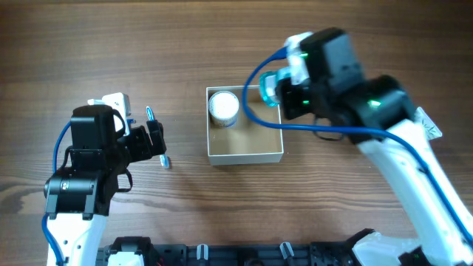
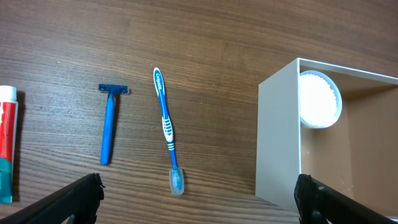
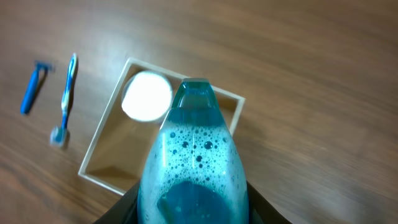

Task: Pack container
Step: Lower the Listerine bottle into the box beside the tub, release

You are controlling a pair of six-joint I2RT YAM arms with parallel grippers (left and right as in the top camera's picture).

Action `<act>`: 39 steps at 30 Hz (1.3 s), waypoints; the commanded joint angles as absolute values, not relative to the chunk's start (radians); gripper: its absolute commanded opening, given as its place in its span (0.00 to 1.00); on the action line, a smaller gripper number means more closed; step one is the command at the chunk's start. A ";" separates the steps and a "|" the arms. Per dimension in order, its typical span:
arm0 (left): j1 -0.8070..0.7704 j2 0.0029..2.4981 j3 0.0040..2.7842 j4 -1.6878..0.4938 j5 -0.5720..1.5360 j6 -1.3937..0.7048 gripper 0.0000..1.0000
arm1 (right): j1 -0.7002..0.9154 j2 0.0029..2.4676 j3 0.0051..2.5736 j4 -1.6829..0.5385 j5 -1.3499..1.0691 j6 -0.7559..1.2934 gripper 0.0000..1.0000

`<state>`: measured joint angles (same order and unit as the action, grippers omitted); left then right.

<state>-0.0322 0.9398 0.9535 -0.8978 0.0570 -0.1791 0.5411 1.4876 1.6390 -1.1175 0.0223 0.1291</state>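
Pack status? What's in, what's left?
Done: jar sits in the box. In hand: right claw holds the teal bottle above the box's far edge, not released. Left: toothbrush, razor and toothpaste lie on the table; left claw hangs open near them, empty.

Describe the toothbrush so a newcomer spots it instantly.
Find the square cardboard container on the wooden table; three long items lie on its left-arm side. The toothbrush is the one nearest the box, with a blue-and-white handle and a clear cap on its head. The razor beside it is shorter and all blue; the toothpaste tube lies farthest out.
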 commanded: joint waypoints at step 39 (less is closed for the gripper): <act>-0.037 0.943 0.976 -0.910 0.051 -0.191 1.00 | 0.569 1.934 1.654 -0.968 0.028 0.265 0.51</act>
<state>-0.0322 0.9398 0.9535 -0.9096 0.0570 -0.1787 0.5690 1.9320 1.6390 -0.9787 0.0231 0.2512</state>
